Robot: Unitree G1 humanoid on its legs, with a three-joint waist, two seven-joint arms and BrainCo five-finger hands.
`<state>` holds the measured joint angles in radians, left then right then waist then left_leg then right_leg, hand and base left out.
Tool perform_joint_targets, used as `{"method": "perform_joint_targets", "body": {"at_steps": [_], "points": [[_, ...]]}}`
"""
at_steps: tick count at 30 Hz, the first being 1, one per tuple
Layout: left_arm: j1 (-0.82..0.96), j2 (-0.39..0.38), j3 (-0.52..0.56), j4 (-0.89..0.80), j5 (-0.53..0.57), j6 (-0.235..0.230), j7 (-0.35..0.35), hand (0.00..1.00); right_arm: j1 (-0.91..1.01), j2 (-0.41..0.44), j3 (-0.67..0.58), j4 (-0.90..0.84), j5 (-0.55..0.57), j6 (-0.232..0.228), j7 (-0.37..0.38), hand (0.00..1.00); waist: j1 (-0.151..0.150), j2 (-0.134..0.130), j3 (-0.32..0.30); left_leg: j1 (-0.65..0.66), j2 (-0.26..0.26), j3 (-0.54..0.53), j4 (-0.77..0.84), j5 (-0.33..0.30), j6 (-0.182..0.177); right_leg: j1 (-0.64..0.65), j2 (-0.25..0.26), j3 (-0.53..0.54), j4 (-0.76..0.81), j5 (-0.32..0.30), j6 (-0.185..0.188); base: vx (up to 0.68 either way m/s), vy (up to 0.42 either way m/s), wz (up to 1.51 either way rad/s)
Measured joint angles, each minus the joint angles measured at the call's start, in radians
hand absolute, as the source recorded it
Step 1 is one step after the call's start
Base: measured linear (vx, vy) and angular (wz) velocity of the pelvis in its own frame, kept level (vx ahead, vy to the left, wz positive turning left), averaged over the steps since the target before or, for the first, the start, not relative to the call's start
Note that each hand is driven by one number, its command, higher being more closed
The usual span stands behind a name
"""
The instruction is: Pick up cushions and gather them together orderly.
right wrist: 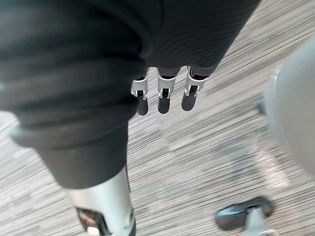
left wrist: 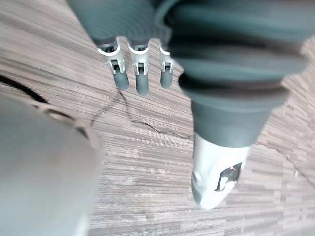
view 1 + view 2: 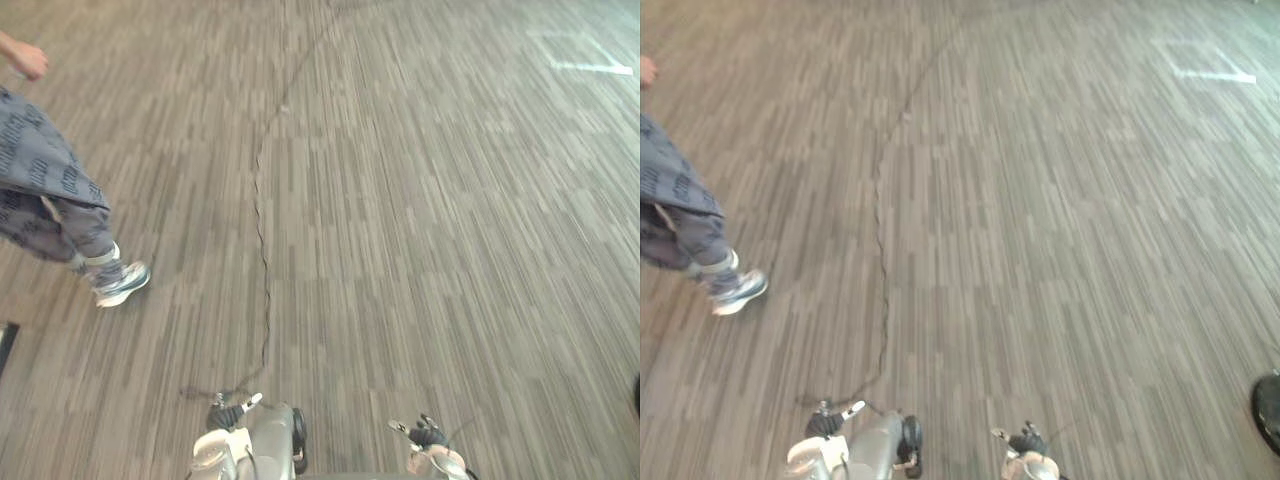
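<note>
Carpeted floor (image 3: 400,200), grey-brown with a fine striped weave, runs across the head views. I report from my left.

Far left: one person (image 3: 45,180) in grey patterned clothing, one hand (image 3: 28,60) raised, one pale shoe (image 3: 122,283) planted on the carpet.

Lower centre-left: my left hand (image 2: 140,73) hangs over carpet with a dark cable lying across it. Its fingers (image 2: 141,81) are straight, side by side, and hold nothing.

Lower centre-right: my right hand (image 1: 165,96) hangs likewise. Its fingers (image 1: 164,103) are straight in a row with nothing between them and the thumb.

Upper right: one white tape mark (image 3: 590,62) on the carpet.

Far right edge: one dark rounded shape (image 3: 1270,410) lies on the floor, cut off by the frame. I cannot tell whether it is a cushion.

Count: one person, one tape mark, one unidentified dark shape, two free hands. Confirmed cushions: none; where they lie I cannot tell from this position.

Assessment: the task stands at the search-and-approach step, with no pickup begun. The next move, as I judge it, calls for turning toward the right to bring the dark shape fully into sight and identify it, while keeping well apart from the person on the left.
</note>
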<state>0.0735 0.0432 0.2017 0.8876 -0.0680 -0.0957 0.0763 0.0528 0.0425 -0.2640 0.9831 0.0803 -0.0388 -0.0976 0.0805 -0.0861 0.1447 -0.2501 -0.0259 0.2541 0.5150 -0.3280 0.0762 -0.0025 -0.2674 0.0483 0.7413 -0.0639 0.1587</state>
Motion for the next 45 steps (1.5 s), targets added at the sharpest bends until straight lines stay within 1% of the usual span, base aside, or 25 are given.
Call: {"method": "perform_joint_targets", "body": {"at_steps": [2, 3, 5, 8, 10, 12, 13, 14, 15, 16, 17, 18, 19, 20, 23, 25, 27, 29, 31, 33, 34, 36, 38, 42, 45], "points": [[-0.012, 0.002, -0.004, 0.021, 0.006, 0.017, 0.002, 0.00, 0.001, -0.005, 0.000, -0.030, 0.000, -0.001, 0.000, 0.00, -0.018, 0.009, 0.013, 0.056, -0.009, -0.017, -0.009, -0.026, 0.008, -0.104, 0.015, 0.023, 0.241, 0.021, -0.004, 0.45, 0.150, 0.22], [-0.019, -0.005, -0.003, 0.027, 0.007, 0.024, 0.005, 0.00, 0.005, -0.009, -0.002, -0.071, 0.000, -0.006, 0.000, 0.00, -0.024, 0.022, 0.030, 0.164, -0.009, -0.025, -0.060, -0.037, 0.018, -0.207, 0.059, 0.016, 0.427, -0.047, -0.027, 0.36, 0.105, 0.02], [-0.021, -0.022, -0.002, 0.026, 0.006, 0.024, 0.006, 0.00, 0.011, -0.008, -0.007, -0.106, 0.001, -0.016, 0.000, 0.00, -0.030, 0.049, 0.046, 0.285, -0.004, -0.043, -0.153, -0.037, 0.018, -0.296, 0.108, -0.036, 0.480, -0.116, -0.050, 0.56, 0.092, 0.14], [-0.052, -0.063, -0.001, 0.029, 0.006, 0.024, 0.003, 0.00, 0.011, -0.004, -0.016, -0.144, 0.001, -0.029, 0.008, 0.00, -0.048, 0.044, 0.053, 0.439, 0.003, -0.086, -0.266, -0.065, -0.003, -0.469, 0.130, -0.203, 0.321, -0.186, -0.066, 0.47, -0.001, 0.36], [-0.059, -0.076, -0.003, 0.039, 0.006, 0.024, -0.001, 0.00, 0.005, -0.013, -0.036, -0.136, 0.002, -0.032, 0.012, 0.00, -0.058, 0.052, 0.059, 0.505, 0.017, -0.104, -0.308, -0.083, -0.010, -0.511, 0.144, -0.284, 0.116, -0.169, -0.090, 0.61, -0.089, 0.42], [-0.050, -0.072, -0.017, 0.061, 0.007, 0.023, -0.003, 0.00, 0.004, -0.017, -0.046, -0.102, 0.008, -0.033, 0.014, 0.00, -0.079, 0.048, 0.056, 0.574, 0.021, -0.149, -0.336, -0.083, -0.010, -0.495, 0.176, -0.321, -0.162, -0.097, -0.140, 0.67, -0.134, 0.64], [-0.048, -0.073, -0.025, 0.081, 0.007, 0.022, -0.007, 0.00, -0.004, -0.022, -0.050, -0.091, 0.009, -0.034, 0.014, 0.00, -0.089, 0.065, 0.055, 0.608, 0.040, -0.203, -0.324, -0.083, -0.011, -0.483, 0.212, -0.311, -0.197, -0.005, -0.256, 0.75, -0.166, 0.47], [-0.049, -0.078, -0.012, 0.088, 0.014, 0.023, -0.014, 0.00, -0.022, -0.039, -0.048, -0.086, -0.002, -0.030, 0.015, 0.00, -0.079, 0.108, 0.036, 0.585, 0.084, -0.234, -0.267, -0.049, -0.071, -0.469, 0.223, -0.350, -0.181, -0.042, -0.269, 0.75, -0.167, 0.30], [-0.055, -0.080, -0.003, 0.087, 0.020, 0.023, -0.016, 0.00, -0.025, -0.041, -0.048, -0.089, -0.005, -0.030, 0.016, 0.00, -0.079, 0.117, 0.039, 0.569, 0.087, -0.243, -0.223, -0.023, -0.105, -0.461, 0.226, -0.360, -0.170, -0.057, -0.264, 0.74, -0.171, 0.13], [-0.068, -0.098, 0.016, 0.084, 0.027, 0.022, -0.016, 0.00, -0.025, -0.053, -0.046, -0.093, -0.003, -0.030, 0.017, 0.00, -0.080, 0.138, 0.053, 0.499, 0.088, -0.253, -0.041, 0.080, -0.132, -0.410, 0.238, -0.369, -0.181, -0.099, -0.254, 0.90, -0.209, -0.01], [-0.055, -0.103, 0.044, 0.081, 0.026, 0.023, -0.017, 0.00, -0.026, -0.066, -0.036, -0.099, -0.003, -0.028, 0.014, 0.00, -0.075, 0.169, 0.066, 0.384, 0.104, -0.248, 0.229, 0.279, -0.200, -0.316, 0.263, -0.347, -0.247, -0.130, -0.254, 0.75, -0.177, -0.13], [-0.050, -0.105, 0.052, 0.077, 0.026, 0.023, -0.017, 0.00, -0.028, -0.070, -0.033, -0.098, -0.003, -0.025, 0.013, 0.00, -0.072, 0.169, 0.071, 0.346, 0.119, -0.241, 0.315, 0.300, -0.219, -0.283, 0.275, -0.337, -0.274, -0.137, -0.261, 0.75, -0.100, -0.41], [-0.037, -0.100, 0.060, 0.061, 0.026, 0.023, -0.019, 0.00, -0.031, -0.064, -0.020, -0.092, -0.002, -0.018, 0.009, 0.00, -0.066, 0.175, 0.078, 0.250, 0.164, -0.180, 0.512, 0.222, -0.173, -0.177, 0.302, -0.311, -0.334, -0.148, -0.269, 0.69, -0.014, -0.45], [-0.028, -0.094, 0.070, 0.024, 0.026, 0.021, -0.019, 0.00, -0.029, -0.046, 0.005, -0.090, 0.000, -0.018, 0.008, 0.00, -0.049, 0.151, 0.088, 0.181, 0.177, -0.137, 0.585, 0.160, -0.152, -0.076, 0.303, -0.286, -0.387, -0.150, -0.269, 0.82, -0.015, -0.49], [-0.003, -0.080, 0.075, -0.039, 0.024, 0.012, -0.021, 0.00, -0.016, -0.006, 0.048, -0.084, 0.001, -0.018, 0.009, 0.00, -0.011, 0.099, 0.068, -0.001, 0.188, -0.076, 0.508, 0.077, -0.130, 0.105, 0.284, -0.233, -0.538, -0.165, -0.242, 0.73, 0.016, -0.61], [-0.003, -0.085, 0.075, -0.052, 0.021, 0.012, -0.021, 0.00, -0.027, 0.002, 0.042, -0.076, 0.001, -0.017, 0.009, 0.00, -0.008, 0.107, 0.066, -0.080, 0.182, -0.056, 0.268, 0.061, -0.116, 0.201, 0.261, -0.219, -0.593, -0.178, -0.217, 0.65, 0.112, -0.40], [-0.003, -0.086, 0.073, -0.052, 0.013, 0.012, -0.021, 0.00, -0.030, 0.004, 0.037, -0.046, 0.001, -0.017, 0.007, 0.00, 0.002, 0.103, 0.064, -0.099, 0.121, -0.080, -0.132, 0.176, -0.123, 0.276, 0.208, -0.186, -0.618, -0.223, -0.168, 0.52, 0.163, -0.43], [-0.005, -0.074, 0.064, -0.047, 0.005, 0.011, -0.021, 0.00, -0.033, -0.006, 0.038, -0.014, 0.001, -0.015, 0.004, 0.00, 0.024, 0.090, 0.054, -0.092, 0.077, -0.092, -0.193, 0.335, -0.100, 0.320, 0.165, -0.134, -0.642, -0.239, -0.153, 0.73, 0.328, -0.42], [-0.014, -0.058, 0.053, -0.034, 0.005, 0.008, -0.022, 0.00, -0.029, 0.004, 0.035, -0.010, 0.000, -0.011, 0.001, 0.00, 0.017, 0.056, 0.033, -0.103, 0.050, -0.071, -0.156, 0.297, -0.065, 0.289, 0.124, -0.088, -0.606, -0.173, -0.161, 0.74, 0.346, -0.08], [-0.012, -0.035, 0.056, -0.029, 0.002, 0.010, -0.021, 0.00, -0.027, 0.018, 0.030, -0.021, -0.002, -0.010, 0.001, 0.00, 0.021, 0.019, 0.019, -0.071, 0.032, -0.034, -0.039, 0.191, -0.007, 0.261, 0.080, -0.017, -0.445, -0.106, -0.083, 0.63, 0.303, -0.28], [-0.010, -0.034, 0.056, -0.027, 0.001, 0.014, -0.020, 0.00, -0.026, 0.019, 0.030, -0.028, -0.002, -0.011, 0.001, 0.00, 0.024, 0.015, 0.017, -0.048, 0.030, -0.020, -0.031, 0.170, -0.003, 0.240, 0.076, -0.005, -0.371, -0.091, -0.074, 0.56, 0.258, -0.60], [-0.013, -0.032, 0.050, -0.006, -0.009, 0.015, -0.019, 0.00, -0.026, 0.020, 0.035, -0.050, -0.003, -0.013, 0.010, 0.00, 0.025, 0.019, 0.019, 0.043, 0.032, 0.006, -0.029, 0.105, 0.007, 0.103, 0.074, 0.042, -0.029, -0.016, -0.039, 0.44, 0.194, -0.67], [-0.022, -0.028, 0.041, 0.034, -0.017, 0.017, -0.016, 0.00, 0.003, 0.020, 0.039, -0.068, -0.014, -0.021, 0.016, 0.00, 0.003, 0.030, 0.026, 0.195, 0.046, 0.047, -0.076, 0.027, -0.011, -0.117, 0.061, -0.029, 0.367, -0.088, -0.069, 0.45, 0.144, -0.67], [-0.022, -0.023, 0.039, 0.056, -0.024, 0.018, -0.014, 0.00, 0.009, 0.027, 0.053, -0.125, -0.042, -0.030, 0.021, 0.00, -0.025, 0.038, 0.036, 0.363, 0.090, 0.122, -0.132, -0.084, -0.067, -0.304, 0.068, -0.247, 0.304, -0.191, -0.109, 0.36, 0.049, -0.78], [-0.030, -0.025, 0.036, 0.072, -0.024, 0.020, -0.015, 0.00, 0.004, 0.016, 0.043, -0.137, -0.042, -0.034, 0.025, 0.00, -0.037, 0.034, 0.037, 0.475, 0.100, 0.201, -0.199, -0.112, -0.125, -0.384, 0.088, -0.454, -0.018, -0.183, -0.135, 0.47, 0.003, -0.65]]}}
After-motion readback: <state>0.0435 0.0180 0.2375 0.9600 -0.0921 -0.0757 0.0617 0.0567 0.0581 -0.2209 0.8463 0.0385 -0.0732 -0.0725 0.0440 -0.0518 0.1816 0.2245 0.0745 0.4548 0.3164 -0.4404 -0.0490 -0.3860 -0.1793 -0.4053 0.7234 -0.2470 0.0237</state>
